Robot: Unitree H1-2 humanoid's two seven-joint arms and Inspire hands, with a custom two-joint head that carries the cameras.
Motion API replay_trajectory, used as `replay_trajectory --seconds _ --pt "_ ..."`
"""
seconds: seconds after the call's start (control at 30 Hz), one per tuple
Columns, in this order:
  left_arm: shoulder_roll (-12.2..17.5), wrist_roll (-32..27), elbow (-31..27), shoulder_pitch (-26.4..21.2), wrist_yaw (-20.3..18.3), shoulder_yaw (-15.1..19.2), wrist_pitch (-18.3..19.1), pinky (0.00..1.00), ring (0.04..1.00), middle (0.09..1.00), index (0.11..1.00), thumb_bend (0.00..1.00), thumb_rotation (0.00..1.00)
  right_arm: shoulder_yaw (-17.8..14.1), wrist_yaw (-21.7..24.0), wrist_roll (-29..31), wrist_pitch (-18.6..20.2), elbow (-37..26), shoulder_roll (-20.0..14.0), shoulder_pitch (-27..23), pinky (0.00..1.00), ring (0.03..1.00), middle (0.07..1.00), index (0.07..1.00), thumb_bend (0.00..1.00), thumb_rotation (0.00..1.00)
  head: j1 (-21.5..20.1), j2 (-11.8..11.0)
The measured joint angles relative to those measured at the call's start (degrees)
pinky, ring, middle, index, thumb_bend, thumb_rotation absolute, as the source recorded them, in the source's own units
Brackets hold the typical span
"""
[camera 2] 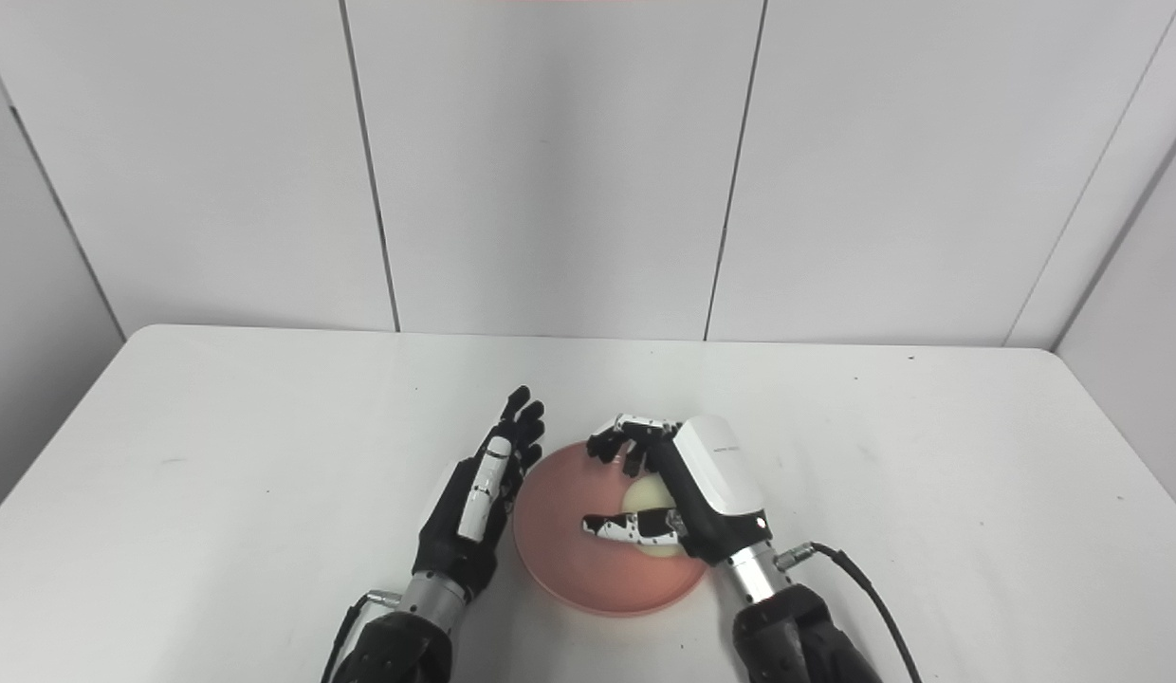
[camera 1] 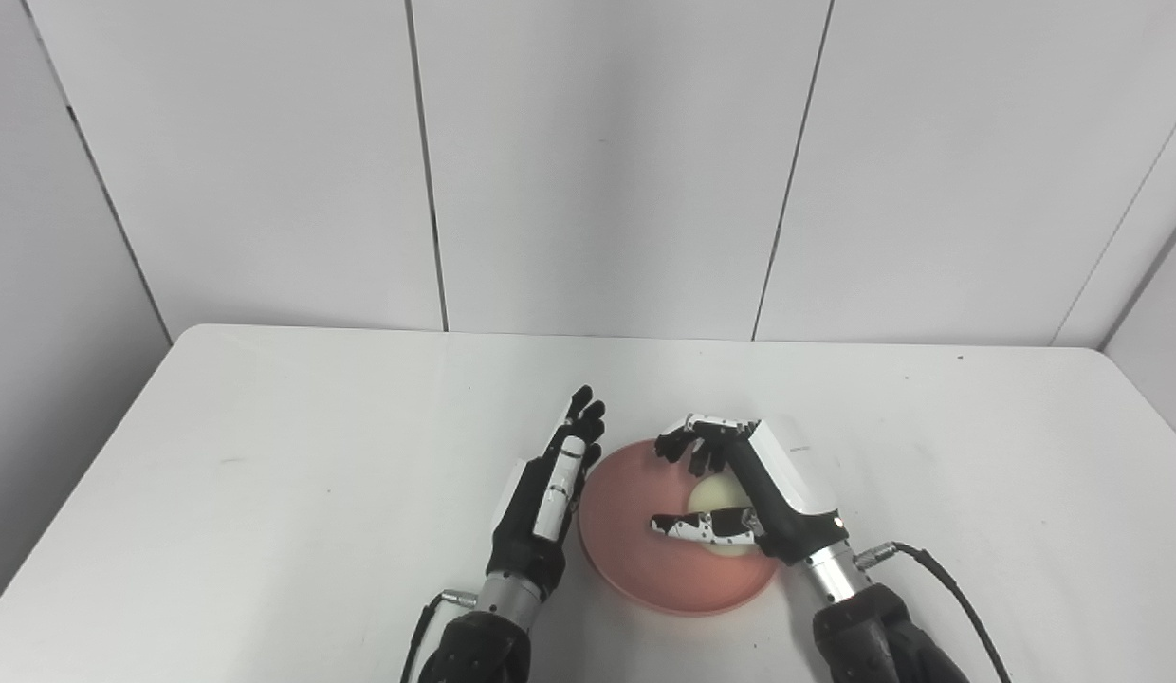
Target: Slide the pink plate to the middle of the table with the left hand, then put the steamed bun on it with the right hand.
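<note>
1. The pink plate (camera 1: pixel 635 550) is round and shallow with a low raised rim. It lies flat on the white bench (camera 1: pixel 266 493), near the front edge and about midway between left and right.
2. The steamed bun (camera 1: pixel 716 498) is pale cream, smooth and rounded. It sits on the right half of the plate, partly hidden, so only part of its top shows.

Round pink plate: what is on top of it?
On the round pink plate sits a pale steamed bun, partly covered by the right hand; contact is hidden.
</note>
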Motion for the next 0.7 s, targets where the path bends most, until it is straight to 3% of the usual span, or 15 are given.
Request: replay_trajectory --seconds 0.03,0.07,0.1,0.2,0.23,0.5,0.63,0.7 --pt "-0.04 0.0 0.03 -0.01 0.02 0.01 0.0 1.0 0.991 0.976 0.966 0.48 0.98 0.27 -0.55 0.04 -0.3 0.0 -0.11 0.02 0.44 0.428 0.505 0.511 0.52 0.0 0.0 0.0" --pt "-0.06 0.0 0.09 -0.04 0.05 0.01 -0.01 1.0 0.991 0.976 0.966 0.48 0.98 0.75 -1.09 0.22 -0.57 0.0 -0.4 0.02 0.49 0.514 0.5 0.505 0.52 0.0 0.0 0.0" --pt "-0.1 0.01 0.19 -0.09 0.06 -0.01 -0.03 1.0 0.989 0.975 0.964 0.47 0.99 1.32 -1.61 0.63 -0.94 -0.03 -0.87 0.03 0.56 0.607 0.618 0.501 0.51 0.08 -0.26 0.0" --pt "-0.12 0.01 0.26 -0.13 0.1 -0.05 -0.05 1.0 0.989 0.976 0.961 0.48 0.99 1.57 -1.19 2.86 -1.33 -0.64 -2.02 0.31 0.69 0.765 0.784 0.748 0.59 0.31 -0.44 0.0" --pt "-0.12 0.01 0.24 -0.13 0.1 -0.05 -0.04 1.0 0.99 0.977 0.962 0.48 0.99 1.1 -0.27 4.42 -1.34 -1.44 -2.29 0.71 0.74 0.819 0.84 0.82 0.62 0.45 -0.44 0.0" --pt "-0.04 -0.02 0.14 -0.07 0.07 0.06 -0.01 1.0 0.989 0.976 0.967 0.48 1.0 -2.42 3.7 10.93 -1.3 -6.5 -2.92 4.95 0.93 0.969 0.977 0.953 0.66 0.78 -1.05 0.09" --pt "0.02 -0.17 0.05 -0.04 -0.07 0.15 0.0 1.0 0.993 0.981 0.971 0.49 1.0 -5.13 4.22 12.85 -0.82 -7.9 -2.7 5.72 0.96 0.991 0.994 0.964 0.69 0.83 -1.49 0.0" --pt "0.03 -0.3 0.04 -0.04 -0.17 0.18 0.0 1.0 0.994 0.984 0.972 0.5 1.0 -6.39 4.81 14.91 -0.26 -7.93 -2.46 5.73 0.97 0.996 0.999 0.976 0.66 0.86 -1.76 0.0"
